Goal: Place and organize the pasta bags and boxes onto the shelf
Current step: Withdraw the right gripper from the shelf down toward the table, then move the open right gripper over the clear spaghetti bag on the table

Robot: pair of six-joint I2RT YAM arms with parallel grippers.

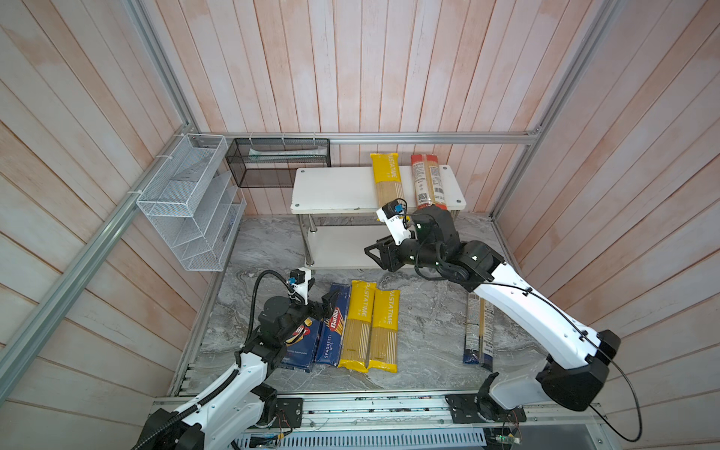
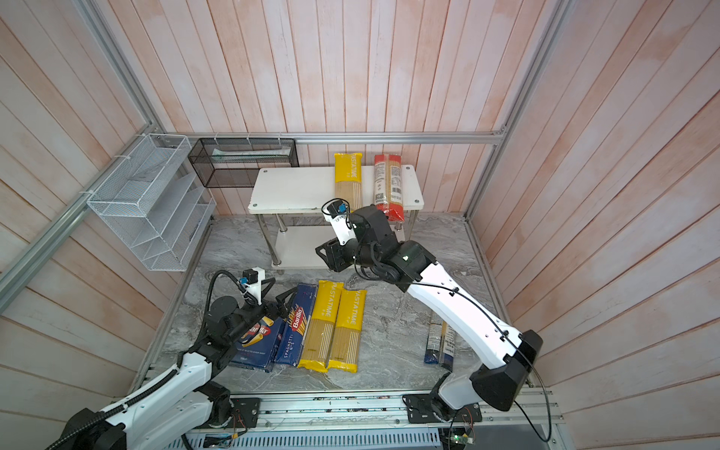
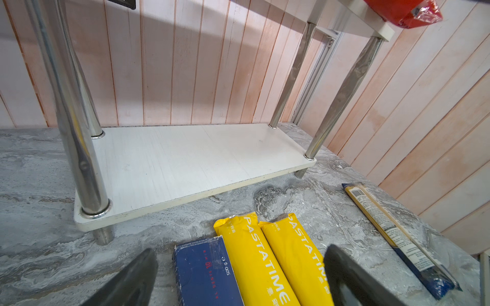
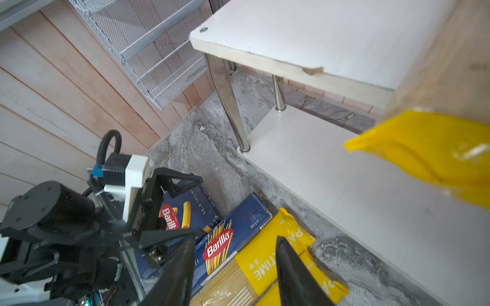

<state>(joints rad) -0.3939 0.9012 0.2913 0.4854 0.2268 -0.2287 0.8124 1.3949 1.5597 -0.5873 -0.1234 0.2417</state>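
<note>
The shelf (image 1: 335, 187) (image 2: 296, 187) stood against the back wall, in the upper middle of both top views. Two bags lay lengthwise on the right half of its top board, near each other but apart: a yellow bag (image 1: 387, 177) (image 2: 348, 173) and, to its right, a red bag (image 1: 426, 181) (image 2: 389, 187). The near ends of both stuck out over the front edge.

The other goods lay on the table (image 1: 420, 331) (image 2: 389, 311). In the lower middle, from left to right, were the rigatoni box (image 1: 300, 348) (image 2: 257, 343), the spaghetti box (image 1: 331, 331) (image 2: 296, 327) and a yellow pair (image 1: 370, 329) (image 2: 334, 329), all packed side by side and touching. A blue bag (image 1: 477, 335) (image 2: 440, 343) (image 3: 397, 233) lay alone at the lower right, well apart and partly under the right arm.

The left gripper (image 1: 322, 288) (image 2: 281, 288) (image 3: 241, 250) (image 4: 201, 205) was at the far ends of the boxes. Its jaws were spread wide and held nothing. The left wrist view showed the spaghetti box and both yellow bags between its fingers (image 3: 352, 280). The fingers touched nothing.

The right gripper (image 1: 372, 255) (image 2: 322, 255) (image 4: 236, 241) hung in the middle of both top views, just in front of the shelf. Its jaws stood partly apart and were empty. In the right wrist view the yellow pair showed well below the gap.
</note>
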